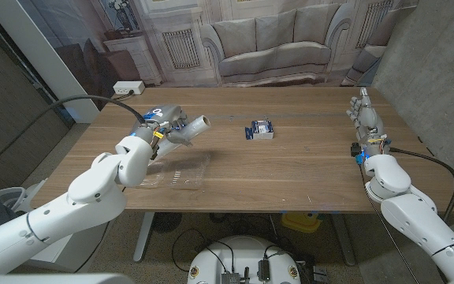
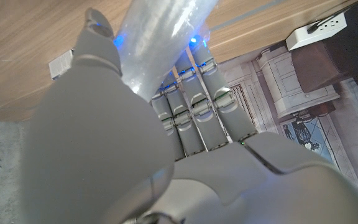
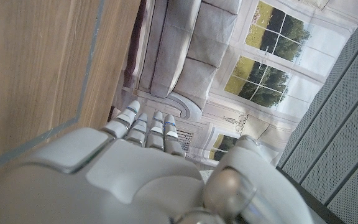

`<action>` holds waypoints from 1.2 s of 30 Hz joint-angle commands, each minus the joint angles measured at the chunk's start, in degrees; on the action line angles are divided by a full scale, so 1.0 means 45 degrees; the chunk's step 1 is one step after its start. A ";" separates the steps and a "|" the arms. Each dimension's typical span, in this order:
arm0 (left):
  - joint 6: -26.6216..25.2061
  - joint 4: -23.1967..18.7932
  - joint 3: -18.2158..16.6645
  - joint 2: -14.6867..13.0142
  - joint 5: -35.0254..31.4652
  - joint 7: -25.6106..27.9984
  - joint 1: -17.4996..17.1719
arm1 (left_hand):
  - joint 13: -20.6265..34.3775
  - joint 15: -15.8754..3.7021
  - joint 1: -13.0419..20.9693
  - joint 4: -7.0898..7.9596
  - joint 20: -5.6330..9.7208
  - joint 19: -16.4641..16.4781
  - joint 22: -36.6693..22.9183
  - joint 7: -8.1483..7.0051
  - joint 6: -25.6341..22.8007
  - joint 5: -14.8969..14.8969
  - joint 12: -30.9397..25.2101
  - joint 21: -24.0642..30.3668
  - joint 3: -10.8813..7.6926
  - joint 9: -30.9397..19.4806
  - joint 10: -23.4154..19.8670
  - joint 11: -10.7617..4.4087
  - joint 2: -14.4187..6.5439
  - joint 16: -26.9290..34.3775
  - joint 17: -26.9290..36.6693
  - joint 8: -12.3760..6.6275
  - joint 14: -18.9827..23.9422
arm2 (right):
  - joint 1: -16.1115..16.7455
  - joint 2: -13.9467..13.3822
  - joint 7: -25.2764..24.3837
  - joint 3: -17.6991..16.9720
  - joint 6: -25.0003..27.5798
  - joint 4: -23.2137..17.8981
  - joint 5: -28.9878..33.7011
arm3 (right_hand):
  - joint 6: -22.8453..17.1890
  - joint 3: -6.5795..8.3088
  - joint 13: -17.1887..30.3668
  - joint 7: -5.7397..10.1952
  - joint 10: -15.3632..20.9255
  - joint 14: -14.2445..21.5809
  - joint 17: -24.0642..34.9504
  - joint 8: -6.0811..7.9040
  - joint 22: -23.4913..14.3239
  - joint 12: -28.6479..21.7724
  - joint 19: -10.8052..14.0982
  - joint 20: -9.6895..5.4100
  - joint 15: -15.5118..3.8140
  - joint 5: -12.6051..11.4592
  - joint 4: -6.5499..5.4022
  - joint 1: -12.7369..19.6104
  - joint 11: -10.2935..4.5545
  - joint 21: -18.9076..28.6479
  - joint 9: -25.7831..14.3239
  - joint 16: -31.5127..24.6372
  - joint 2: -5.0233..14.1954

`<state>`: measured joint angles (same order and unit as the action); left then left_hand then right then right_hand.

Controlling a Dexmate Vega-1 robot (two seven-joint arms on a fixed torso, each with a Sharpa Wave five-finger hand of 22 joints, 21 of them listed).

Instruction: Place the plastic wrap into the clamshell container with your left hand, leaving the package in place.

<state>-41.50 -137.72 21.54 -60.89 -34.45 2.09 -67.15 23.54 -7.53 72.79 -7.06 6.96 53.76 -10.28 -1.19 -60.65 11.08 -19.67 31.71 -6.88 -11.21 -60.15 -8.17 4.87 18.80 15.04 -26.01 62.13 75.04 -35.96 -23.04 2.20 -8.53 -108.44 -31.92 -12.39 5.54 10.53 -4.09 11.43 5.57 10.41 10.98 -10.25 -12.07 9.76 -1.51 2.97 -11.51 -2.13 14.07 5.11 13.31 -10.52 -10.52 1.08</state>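
**Left hand holding the roll of wrap above the table; right hand hanging idle**

1. Left hand point(image 1: 166, 125): reaching over the left part of the wooden table point(image 1: 306, 170) and hanging above it. Its fingers point(image 2: 194, 109) are lying side by side, curled around the plastic wrap, with the thumb pressing from the opposite side.

2. Plastic wrap point(image 1: 195, 125): a clear, glossy roll, being gripped in the left hand and carried clear of the tabletop. One end is sticking out past the fingers toward the middle of the table, tilted slightly upward. In the left wrist view the roll point(image 2: 160, 37) is showing as a shiny tube running away beyond the fingers.

3. Clamshell container point(image 1: 181, 175): a transparent plastic shell, lying open on the table nearer the front edge, just below the left hand in the head view and apart from the roll. Its outline is faint against the wood; whether anything is lying in it cannot be told.

4. Package point(image 1: 261, 129): a small blue-and-white item, sitting on the table's middle, well apart from the container and from both hands.

5. Right hand point(image 1: 365, 117): held in the air above the table's right side, holding nothing. Its fingers point(image 3: 148, 127) are reaching straight out, pressed close together.
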 commanded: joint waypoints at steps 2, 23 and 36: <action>0.0063 0.0037 0.0655 -0.0569 0.0022 -0.0550 0.0509 | 0.0073 -0.1300 0.2308 0.0162 -0.0037 -0.0161 -0.0017 -0.0229 -0.0640 -0.0055 0.0059 -0.0022 -0.0088 -0.0009 -0.0135 -0.0064 -0.2448 -0.0077 0.0078 -0.0062 0.0643 | 0.0133 -0.0033 -0.0126 -0.0096 0.0222 -0.0067 -0.0104 | -0.0057 -0.0012 0.0052 -0.0017 0.0024 0.0059 0.0015 0.0054 -0.0052 -0.0023 0.0139 -0.0006 0.0038 -0.0058 0.0030 0.0012 0.0017 -0.0028 -0.0075 -0.0040 0.0099; 0.0440 -0.0139 0.0010 -0.1719 0.0086 -0.1162 0.0400 | 0.0341 -0.1308 0.2384 0.0149 -0.0067 -0.0515 -0.0033 -0.0298 -0.0647 -0.0034 0.0199 -0.0085 -0.0162 -0.0008 -0.0079 -0.0151 -0.2521 -0.0168 0.0311 -0.0063 0.0425 | 0.0503 0.0073 -0.0910 -0.0197 0.0777 -0.0731 0.0152 | -0.0047 -0.0033 0.0052 -0.0045 0.0013 0.0047 0.0018 0.0051 -0.0056 -0.0024 0.0145 0.0014 0.0061 -0.0060 0.0043 0.0012 0.0030 -0.0084 -0.0075 -0.0035 0.0126; 0.0245 -0.0409 -0.0183 -0.2148 0.0516 -0.1466 0.0036 | 0.0433 -0.1309 0.2375 0.0162 -0.0085 -0.0581 -0.0038 -0.0302 -0.0642 -0.0040 0.0276 -0.0067 -0.0175 -0.0008 -0.0123 -0.0180 -0.2525 -0.0188 0.0437 -0.0066 0.0390 | 0.0552 0.0156 -0.0984 -0.0134 0.0899 -0.0848 0.0228 | -0.0046 -0.0050 0.0052 -0.0052 0.0005 0.0046 0.0019 0.0050 -0.0058 -0.0024 0.0156 0.0022 0.0064 -0.0060 0.0050 0.0009 0.0035 -0.0114 -0.0075 -0.0035 0.0141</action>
<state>-39.72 -138.70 21.50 -68.93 -33.55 -3.36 -65.87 25.36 -8.68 72.78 -6.98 6.53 51.30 -10.27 -1.20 -60.66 11.03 -18.79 31.30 -6.81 -11.15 -60.32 -8.60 4.86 18.12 16.66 -25.84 62.04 77.18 -35.54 -26.92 1.44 -5.02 -111.63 -31.29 -12.40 5.42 10.53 -4.09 11.43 5.57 10.41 10.98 -10.25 -12.07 9.76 -1.51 2.97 -11.51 -2.01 13.98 5.11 12.85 -10.52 -10.52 1.62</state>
